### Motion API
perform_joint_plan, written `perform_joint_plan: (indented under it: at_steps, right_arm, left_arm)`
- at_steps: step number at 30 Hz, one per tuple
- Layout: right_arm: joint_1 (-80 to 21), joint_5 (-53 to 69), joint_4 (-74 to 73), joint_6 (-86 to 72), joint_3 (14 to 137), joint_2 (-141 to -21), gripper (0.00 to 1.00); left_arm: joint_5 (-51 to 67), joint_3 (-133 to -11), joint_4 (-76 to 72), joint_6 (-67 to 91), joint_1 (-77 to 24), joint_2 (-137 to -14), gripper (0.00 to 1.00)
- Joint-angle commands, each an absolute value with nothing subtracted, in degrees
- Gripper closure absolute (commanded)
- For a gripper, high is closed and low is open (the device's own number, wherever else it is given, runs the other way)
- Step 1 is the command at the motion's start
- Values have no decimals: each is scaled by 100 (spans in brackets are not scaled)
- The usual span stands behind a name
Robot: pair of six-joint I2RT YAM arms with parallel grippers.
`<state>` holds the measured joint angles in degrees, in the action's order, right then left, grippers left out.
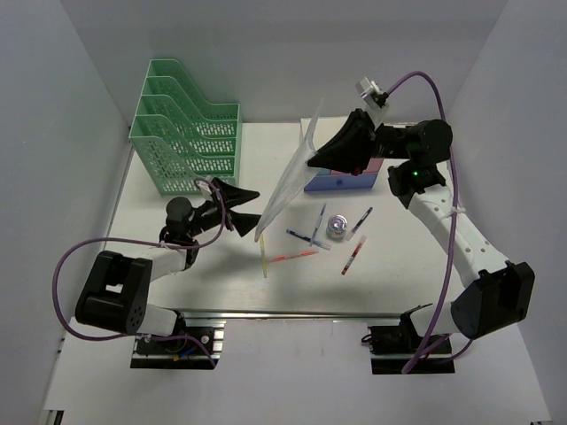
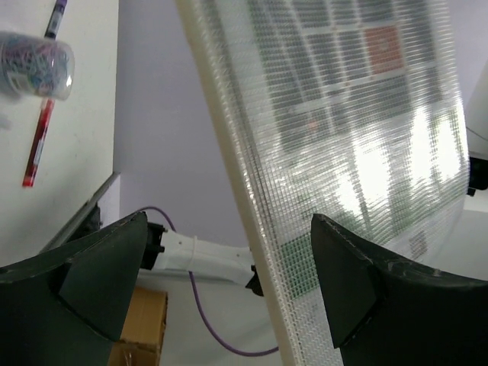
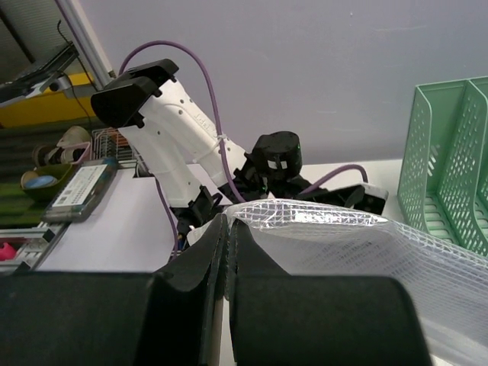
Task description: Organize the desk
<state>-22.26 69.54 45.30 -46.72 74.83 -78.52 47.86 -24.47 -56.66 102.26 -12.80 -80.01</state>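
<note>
Right hand [image 1: 312,159] pinches a mesh pouch [image 1: 285,190] aloft; left hand [image 1: 252,212] gapes at its lower edge. Handover looks imminent: left must close.

A green file rack [image 1: 188,142] stands at the counter's [image 1: 239,285] far left corner, with a drawer box [image 1: 338,183] at the far edge. Pens [image 1: 292,256] and a clip jar [image 1: 336,227] lie mid-counter. A mesh pouch [image 1: 288,181] hangs tilted.
</note>
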Motion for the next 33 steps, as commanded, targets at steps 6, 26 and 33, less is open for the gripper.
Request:
perform_joint_plan:
  at_steps: [6,26,33]
  right_arm:
    - [-2417,6987,5458,-4808,7384,-7822,100]
    - [-2646,7418,5663,-4203,6382,-7251,100]
    - [-2619,7436,3687,-2666,6275,-7014,100]
  left_arm:
    - [4799,-2759,-5493,10529,-1792,-7980,2]
    - [3788,-3076,-6766,11469,-2443,-8551,27]
    - [3454,-3356,-7813,11909,-2443,-8894,64]
